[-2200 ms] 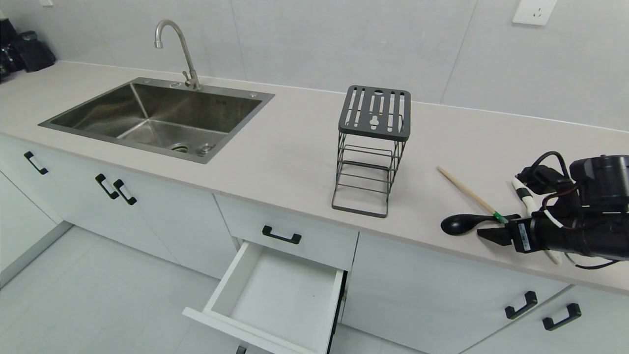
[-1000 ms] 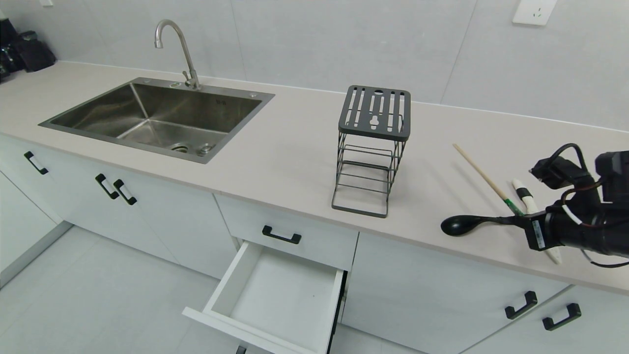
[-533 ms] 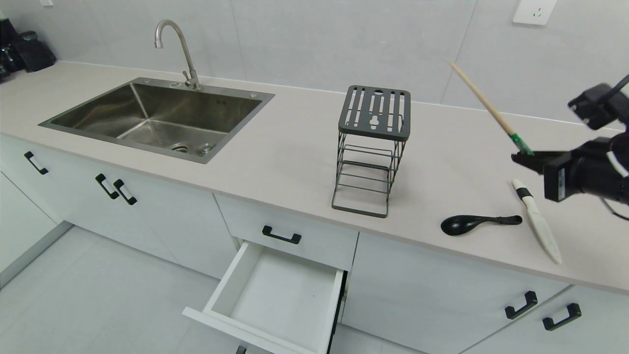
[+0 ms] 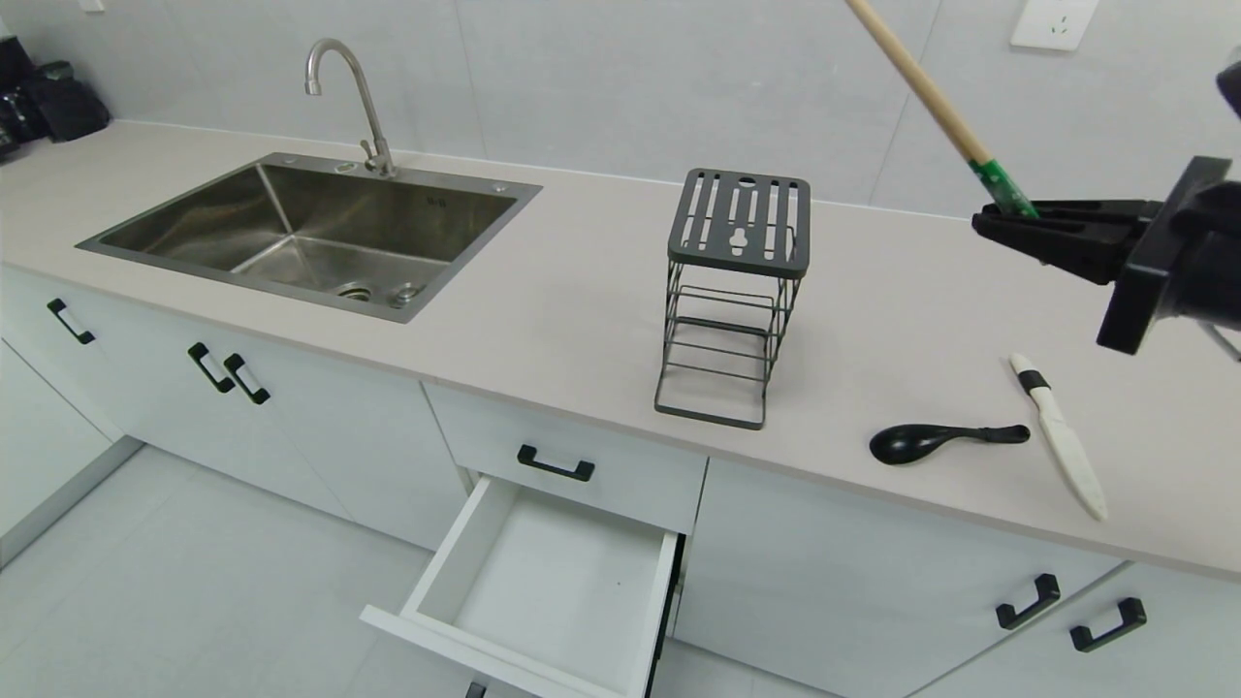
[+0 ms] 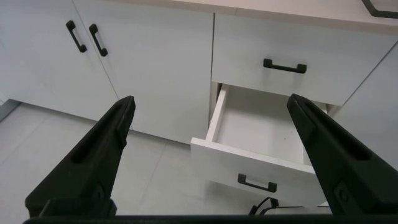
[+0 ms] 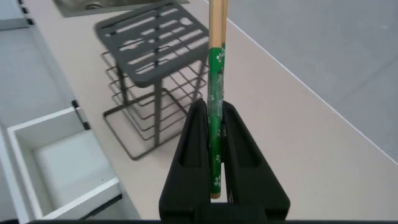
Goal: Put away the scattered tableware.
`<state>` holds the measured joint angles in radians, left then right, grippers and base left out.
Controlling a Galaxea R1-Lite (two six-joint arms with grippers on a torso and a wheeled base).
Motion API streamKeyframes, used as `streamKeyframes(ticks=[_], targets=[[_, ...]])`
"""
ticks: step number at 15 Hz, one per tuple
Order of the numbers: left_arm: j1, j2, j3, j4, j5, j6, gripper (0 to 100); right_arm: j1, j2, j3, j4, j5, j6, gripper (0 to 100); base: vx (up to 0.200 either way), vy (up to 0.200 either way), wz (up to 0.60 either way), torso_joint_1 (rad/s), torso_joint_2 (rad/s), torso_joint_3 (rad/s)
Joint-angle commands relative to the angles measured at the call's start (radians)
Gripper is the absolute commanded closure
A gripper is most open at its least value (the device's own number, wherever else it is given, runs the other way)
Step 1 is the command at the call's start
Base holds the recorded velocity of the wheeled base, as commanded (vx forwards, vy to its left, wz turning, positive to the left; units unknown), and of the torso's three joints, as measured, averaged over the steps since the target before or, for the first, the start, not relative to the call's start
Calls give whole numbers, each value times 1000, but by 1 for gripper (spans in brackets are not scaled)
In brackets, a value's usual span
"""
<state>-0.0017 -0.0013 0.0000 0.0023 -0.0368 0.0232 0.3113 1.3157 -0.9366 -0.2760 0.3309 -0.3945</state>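
Note:
My right gripper hangs high over the right part of the counter, shut on the green end of a pair of wooden chopsticks that slant up and to the left. The right wrist view shows the chopsticks pinched between the fingers. On the counter below lie a black spoon and a white knife with a black band. A dark wire utensil rack stands at the counter's middle. My left gripper is open, higher than the counter top in front of the cabinets, facing the open drawer.
A steel sink with a curved tap fills the counter's left. An empty white drawer is pulled out below the rack. A wall socket sits at the upper right. Cabinet doors with black handles line the front.
My right gripper closed on the chopsticks at the counter beside the spoon, then lifted them well above the counter. The spoon and knife stayed on the counter.

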Motion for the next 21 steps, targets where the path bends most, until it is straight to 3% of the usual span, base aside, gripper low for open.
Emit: streamKeyframes(ticks=[1,7,10,17,18,21], targets=[[0,1,0,-1,0,0,0,88,-23,73,1,33,-9,100,0,0,0,0,0,0],[0,1,0,1,0,0,0,261,-10,113,50,42,-7,100,0,0,0,0,0,0],[0,1,0,1,0,0,0,364,36,228,69,83,-6,100,0,0,0,0,0,0],[0,1,0,1,0,0,0,443,192,277,63,82,43,100,0,0,0,0,0,0],[0,1,0,-1,0,0,0,463,221,275,17,83,111,100,0,0,0,0,0,0],[0,1,0,-1,2,0,0,485,270,214,-14,80,108,100,0,0,0,0,0,0]])
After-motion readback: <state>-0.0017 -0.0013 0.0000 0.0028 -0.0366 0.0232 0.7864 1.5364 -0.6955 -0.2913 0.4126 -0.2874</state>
